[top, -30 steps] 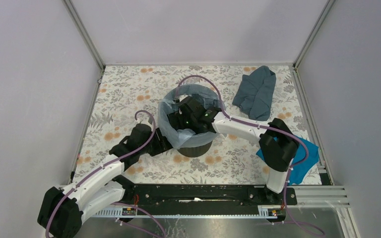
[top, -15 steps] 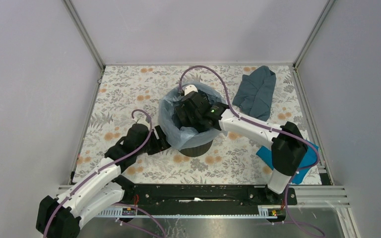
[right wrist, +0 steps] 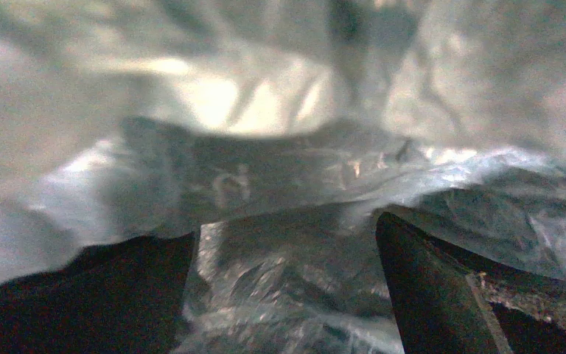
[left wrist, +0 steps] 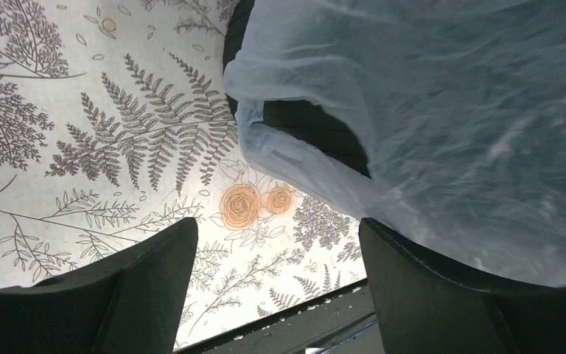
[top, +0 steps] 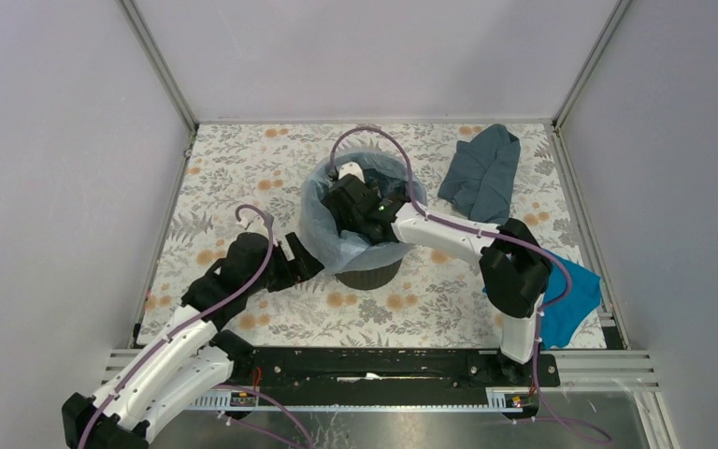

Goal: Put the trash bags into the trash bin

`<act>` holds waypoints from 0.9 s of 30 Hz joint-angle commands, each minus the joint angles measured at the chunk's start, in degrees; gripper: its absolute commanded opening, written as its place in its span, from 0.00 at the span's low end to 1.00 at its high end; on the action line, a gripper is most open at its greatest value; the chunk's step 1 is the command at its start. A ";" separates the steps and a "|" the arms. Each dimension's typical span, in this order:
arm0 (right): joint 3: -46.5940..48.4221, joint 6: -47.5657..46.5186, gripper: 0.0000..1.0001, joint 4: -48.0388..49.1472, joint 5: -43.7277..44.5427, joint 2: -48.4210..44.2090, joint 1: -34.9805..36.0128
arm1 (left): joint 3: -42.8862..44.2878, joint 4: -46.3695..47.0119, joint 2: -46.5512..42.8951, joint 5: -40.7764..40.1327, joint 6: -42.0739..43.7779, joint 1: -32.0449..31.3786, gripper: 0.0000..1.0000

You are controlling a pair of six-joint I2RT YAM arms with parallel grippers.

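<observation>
**Asker:** Where is the trash bag, and why does it sit that way?

**Describer:** The pale blue trash bag lines the round black trash bin in the middle of the flower-patterned bench. Its mouth is turned outward over the rim, and a loose flap hangs down the bin's left side. The right hand is down inside the bin. Its jaws are spread wide with crinkled film all around them, probably to press the liner toward the bottom. The left hand hovers just beside the bin's left wall, jaws apart and gripping nothing. It seems placed to catch the hanging flap or steady the bin.

**Asker:** What is hidden or unclear?

**Describer:** From above, the right wrist covers its own fingertips and the bin's floor, so I cannot tell how deep the bag reaches. The handle loops cannot be picked out. A grey-blue cloth lies well to the right. A bright blue cloth is partly covered by the right arm.
</observation>
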 commanded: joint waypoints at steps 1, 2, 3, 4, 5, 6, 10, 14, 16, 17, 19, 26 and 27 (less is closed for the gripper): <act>9.96 -1.40 1.00 -8.77 -1.10 -4.79 0.08 | 5.40 -1.56 -1.39 -2.06 1.25 -0.06 0.86; 11.53 -1.84 1.00 -11.37 -1.43 -5.62 0.06 | 6.17 -2.09 -1.60 -2.31 1.50 -0.02 0.87; 12.66 -2.27 1.00 -13.66 -1.71 -6.44 0.05 | 7.06 -2.99 -1.87 -2.63 1.88 -0.07 0.88; 13.67 -2.63 1.00 -15.53 -1.54 -7.57 0.10 | 8.38 -3.84 -2.21 -3.10 2.33 -0.08 0.89; 13.71 -3.36 1.00 -16.56 -1.79 -9.06 0.12 | 9.27 -4.72 -2.53 -3.57 2.74 -0.08 0.90; 13.77 -3.95 1.00 -17.43 -1.90 -10.47 0.11 | 10.11 -5.40 -2.94 -3.76 3.14 -0.04 0.91; 18.09 -6.04 1.00 -23.20 -3.43 -14.38 0.11 | 11.43 -6.59 -4.65 -5.94 3.69 -0.06 0.94; 21.26 -8.09 1.00 -28.42 -2.18 -17.96 0.03 | 12.44 -6.87 -4.95 -5.81 4.04 -0.09 0.95; 21.72 -9.18 1.00 -29.62 -1.19 -19.83 -0.14 | 12.96 -7.04 -4.67 -5.80 4.28 -0.02 0.95; 22.23 -9.80 1.00 -30.81 -0.48 -20.67 -0.19 | 13.34 -7.01 -4.60 -5.81 4.51 -0.06 0.95; 22.78 -10.64 1.00 -33.70 1.24 -23.51 -0.15 | 14.41 -7.24 -4.74 -6.21 5.22 -0.09 0.96; 2.95 -12.24 1.00 -32.84 4.17 -42.17 -0.19 | 20.86 -8.16 -6.26 -9.05 10.27 -0.05 0.96; -0.82 -11.40 1.00 -31.22 2.51 -45.39 -0.16 | 21.73 -8.25 -6.26 -9.67 11.23 -0.01 0.97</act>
